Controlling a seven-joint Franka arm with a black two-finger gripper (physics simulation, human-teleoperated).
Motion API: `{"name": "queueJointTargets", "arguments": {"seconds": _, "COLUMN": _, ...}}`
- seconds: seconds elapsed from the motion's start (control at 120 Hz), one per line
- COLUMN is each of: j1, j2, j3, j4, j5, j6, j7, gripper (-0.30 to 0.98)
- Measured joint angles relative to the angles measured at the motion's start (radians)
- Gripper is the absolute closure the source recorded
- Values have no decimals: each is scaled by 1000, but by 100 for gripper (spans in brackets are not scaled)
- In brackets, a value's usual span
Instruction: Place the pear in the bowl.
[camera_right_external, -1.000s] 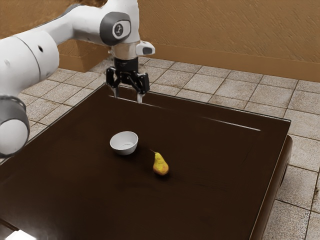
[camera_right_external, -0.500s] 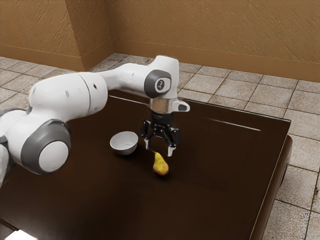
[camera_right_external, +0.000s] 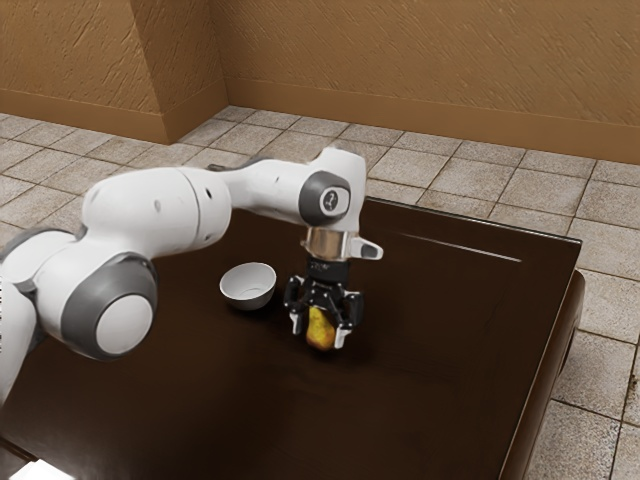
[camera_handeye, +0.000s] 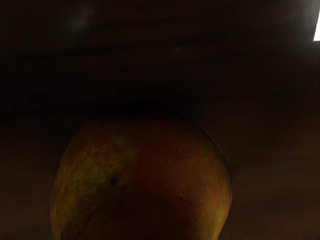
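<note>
The likeliest trouble is a poor grip. The pincer (camera_right_external: 319, 336) stands wide, its fingers on either side of the pear (camera_right_external: 321, 328), with a gap showing between the fruit and the finger on the exterior view's left. If it closes off centre, one finger could meet the pear first and push or roll it across the tabletop (camera_right_external: 430, 380). The smooth, tapering skin is another cause: pressure nearer the neck could squeeze the fruit out, while a grip on one end could let it swivel when lifted. The bowl (camera_right_external: 248, 287) is near, toward the exterior view's left and slightly farther off, so a low carry might knock its rim and shift or tip it. Letting go too high could make the pear bounce out.

The arm (camera_right_external: 155, 205) comes in from the exterior view's left, its forearm stretched toward the right, and bends at the wrist so that the hand points nearly straight down, low over the fruit. In the wrist view the pear's broad, rounded end is very close. The pear is outside the bowl, so the placing is not yet done; a centred close seems the next need.
</note>
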Motion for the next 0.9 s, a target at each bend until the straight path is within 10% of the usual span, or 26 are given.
{"name": "queueJointTargets", "arguments": {"seconds": 0.55, "j1": 0, "j2": -18, "j3": 19, "j4": 8, "j5": 19, "j6": 29, "j7": 3, "gripper": 68}}
{"name": "queueJointTargets", "arguments": {"seconds": 0.9, "j1": 8, "j2": -176, "j3": 191, "j4": 10, "j5": 34, "j6": -54, "j7": 9, "gripper": 69}}
